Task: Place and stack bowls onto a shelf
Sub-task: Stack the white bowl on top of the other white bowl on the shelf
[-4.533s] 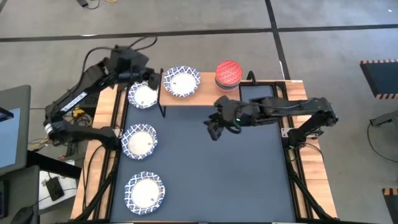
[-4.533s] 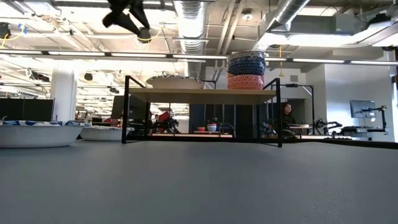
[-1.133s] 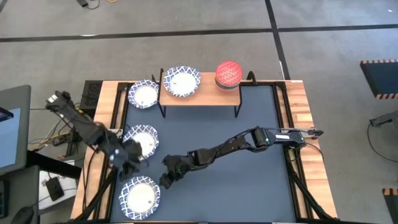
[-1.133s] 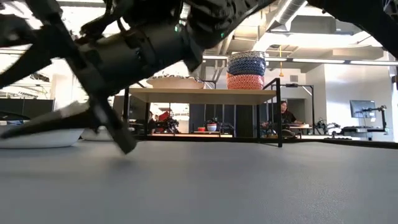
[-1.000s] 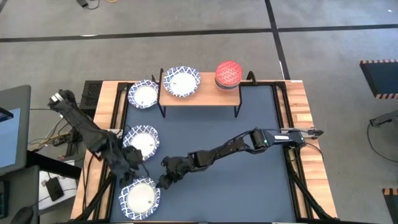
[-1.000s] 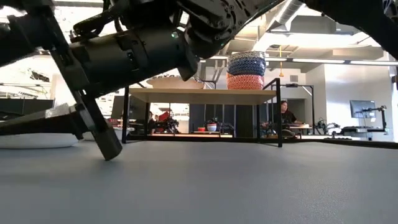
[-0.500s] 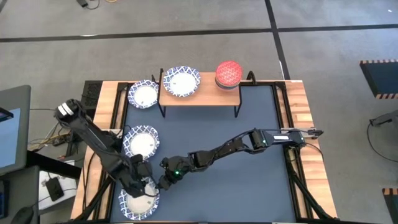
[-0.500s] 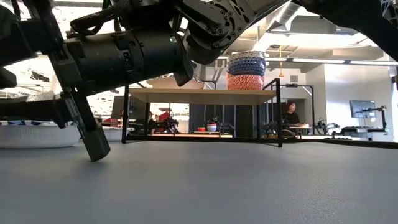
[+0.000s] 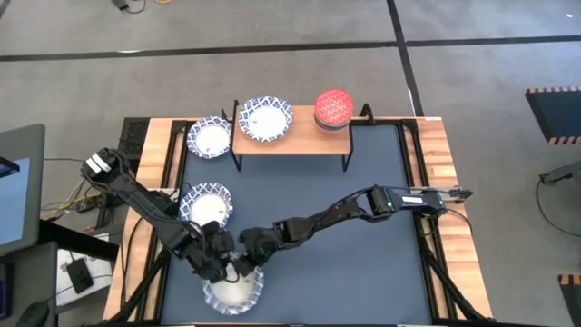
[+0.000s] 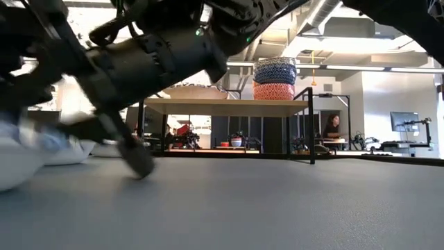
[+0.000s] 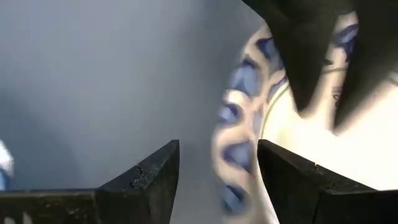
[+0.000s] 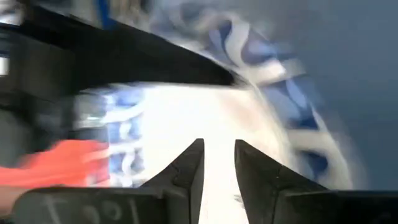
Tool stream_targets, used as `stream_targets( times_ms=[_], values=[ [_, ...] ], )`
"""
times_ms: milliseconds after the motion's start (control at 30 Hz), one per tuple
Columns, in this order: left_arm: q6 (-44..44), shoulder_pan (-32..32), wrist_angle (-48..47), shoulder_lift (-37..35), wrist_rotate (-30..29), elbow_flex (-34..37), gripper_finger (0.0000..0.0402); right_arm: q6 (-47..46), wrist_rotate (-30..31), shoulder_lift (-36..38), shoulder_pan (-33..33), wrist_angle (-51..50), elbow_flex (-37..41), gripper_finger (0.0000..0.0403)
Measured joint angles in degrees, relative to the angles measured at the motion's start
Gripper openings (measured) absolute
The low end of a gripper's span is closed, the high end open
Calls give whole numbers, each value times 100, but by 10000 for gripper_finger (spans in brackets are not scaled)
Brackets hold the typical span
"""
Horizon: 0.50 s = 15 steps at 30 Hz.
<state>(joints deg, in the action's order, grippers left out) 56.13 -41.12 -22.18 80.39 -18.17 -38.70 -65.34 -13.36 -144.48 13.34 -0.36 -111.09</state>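
The near white bowl with the blue patterned rim [image 9: 234, 292] sits on the dark-blue table by its near edge, blurred in the low view [image 10: 17, 163]. My left gripper [image 9: 221, 261] is open at its far-left rim, which runs through the finger gap [image 11: 217, 149]. My right gripper [image 9: 243, 263] is at the far rim with a narrow gap between its fingers [image 12: 217, 144], which hang over the white inside [image 12: 186, 118]. The shelf [image 9: 290, 141] carries one white-blue bowl [image 9: 265, 118] and a red-topped stack [image 9: 333, 107]. My left gripper comes from above at the near bowl's far-left rim [image 11: 239, 155]. One finger [image 11: 286, 177] is over the inside and one [image 11: 152, 171] outside, and the bowl's base rests on the table. Whether a finger presses on the rim I cannot tell. My right gripper's fingertips are over the bowl's inside by the far rim; blur hides whether they touch it.
Two more white-blue bowls stand on the table, one at the left middle [image 9: 204, 204] and one beside the shelf's left end [image 9: 209, 138]. The shelf stands at the far edge [image 10: 225, 105]. The table's right half is bare mat. A person sits in the room behind [image 10: 333, 128].
My left gripper has come toward the near edge, down onto the near bowl's rim. The bowl has slid right along the table by about a third of its width. My right gripper has come left, toward the near edge and down to the bowl's far rim.
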Motion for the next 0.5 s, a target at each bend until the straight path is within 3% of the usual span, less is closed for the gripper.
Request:
stream_targets(
  times_ms=[200,500],
  values=[
    [51,0,-22,-454,-199,-9,199,934,610,394,-80,-935,20,142],
    [30,-2,-240,-1176,-670,-9,199,2232,1151,776,-111,-1107,7,150]
  ],
)
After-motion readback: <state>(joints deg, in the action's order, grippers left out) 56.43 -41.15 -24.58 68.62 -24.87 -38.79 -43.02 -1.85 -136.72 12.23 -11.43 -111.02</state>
